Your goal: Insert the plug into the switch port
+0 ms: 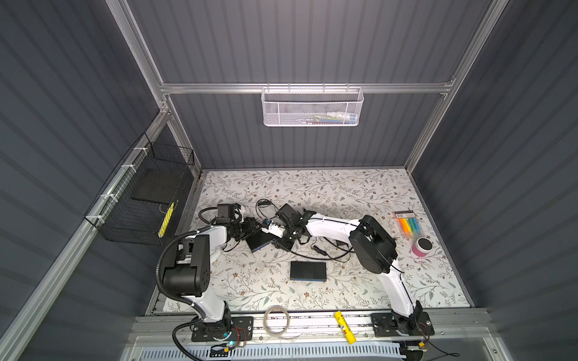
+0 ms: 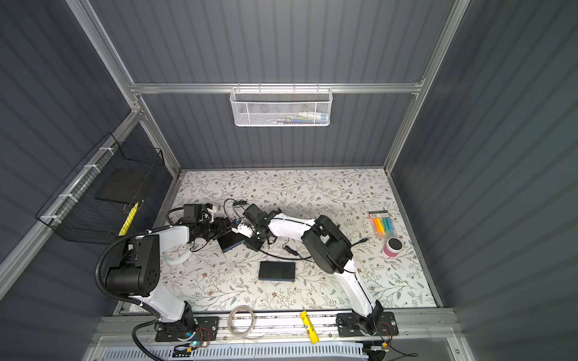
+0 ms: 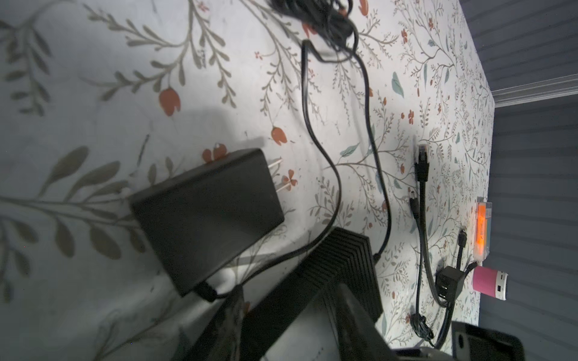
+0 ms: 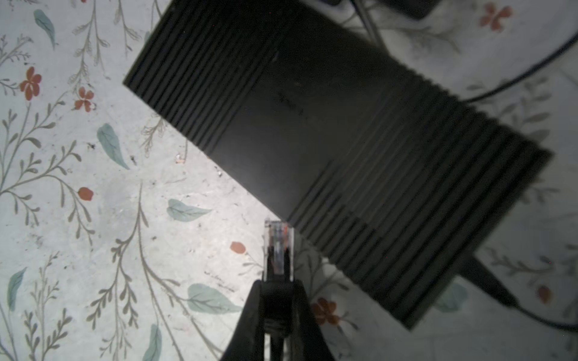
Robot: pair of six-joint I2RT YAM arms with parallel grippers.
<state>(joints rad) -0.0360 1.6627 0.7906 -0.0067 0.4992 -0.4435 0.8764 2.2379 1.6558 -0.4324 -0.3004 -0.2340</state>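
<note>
So, the right arm reaches low from the near edge of the counter (image 1: 344, 193), its hand (image 4: 278, 286) pinched tight on the plug (image 4: 278, 247), whose tip is right at the switch (image 4: 344, 131) edge. Just beyond, the left hand (image 1: 254, 232) sits at the switch's far side; can't tell if it's gripping.

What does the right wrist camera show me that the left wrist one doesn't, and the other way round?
Only right wrist: the clear plug pinched in the right gripper, its tip beside the switch, no port visible. Only left wrist: a black power adapter with bare prongs, a loose cable end lying apart, a pink cylinder. Both: the ribbed switch top and the floral table.
</note>
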